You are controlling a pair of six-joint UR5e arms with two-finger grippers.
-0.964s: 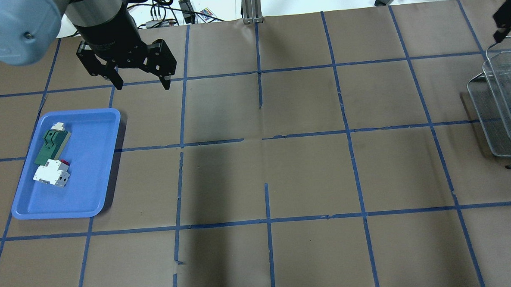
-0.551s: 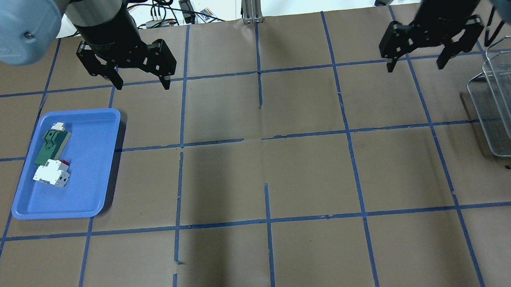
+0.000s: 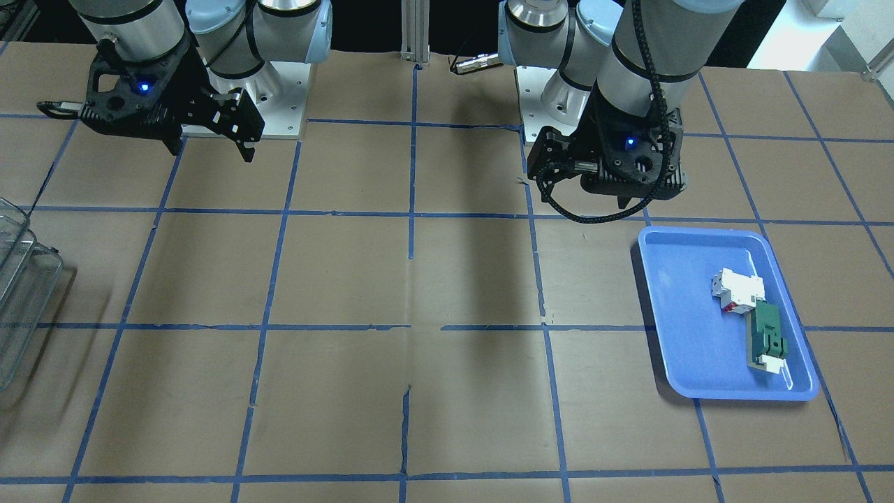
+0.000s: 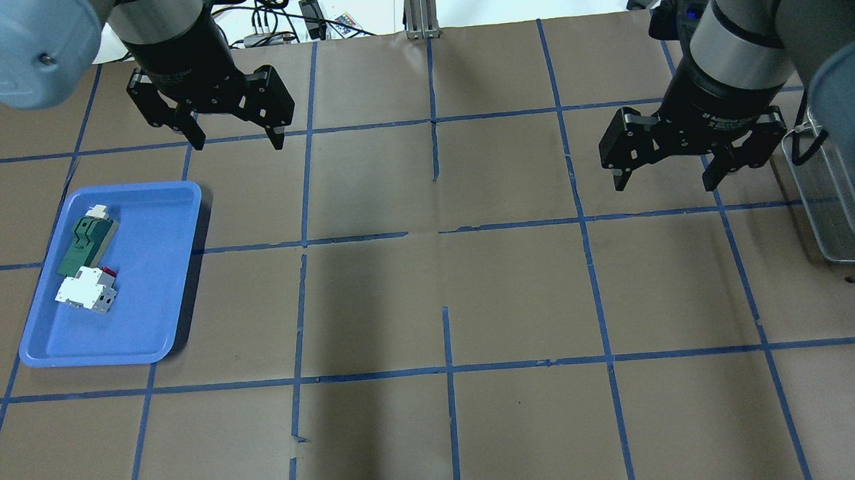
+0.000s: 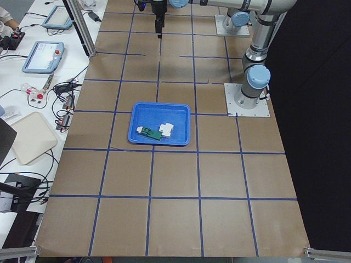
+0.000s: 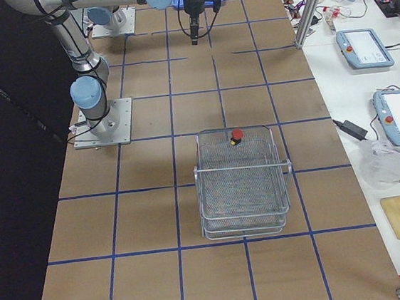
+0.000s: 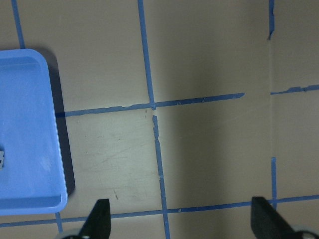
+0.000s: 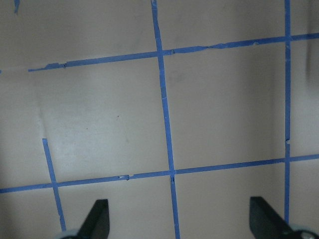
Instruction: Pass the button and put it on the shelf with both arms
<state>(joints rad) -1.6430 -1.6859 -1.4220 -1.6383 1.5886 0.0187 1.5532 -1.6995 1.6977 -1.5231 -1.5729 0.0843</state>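
The button, with its red cap, sits on the top tier of the wire shelf at its end towards the table's middle; it shows only in the exterior right view. The shelf also shows at the overhead view's right edge. My right gripper is open and empty, hanging over the table just left of the shelf; it also shows in the front view. My left gripper is open and empty, beyond the blue tray; it also shows in the front view. Both wrist views show only taped brown table between open fingers.
A blue plastic tray on the left holds a white blocky part and a flat green part. Brown paper with a grid of blue tape covers the table. Cables and devices lie beyond its far edge.
My right arm has swung away from the shelf and into the overhead view, towards the table's middle, its gripper open. My left gripper has not moved.
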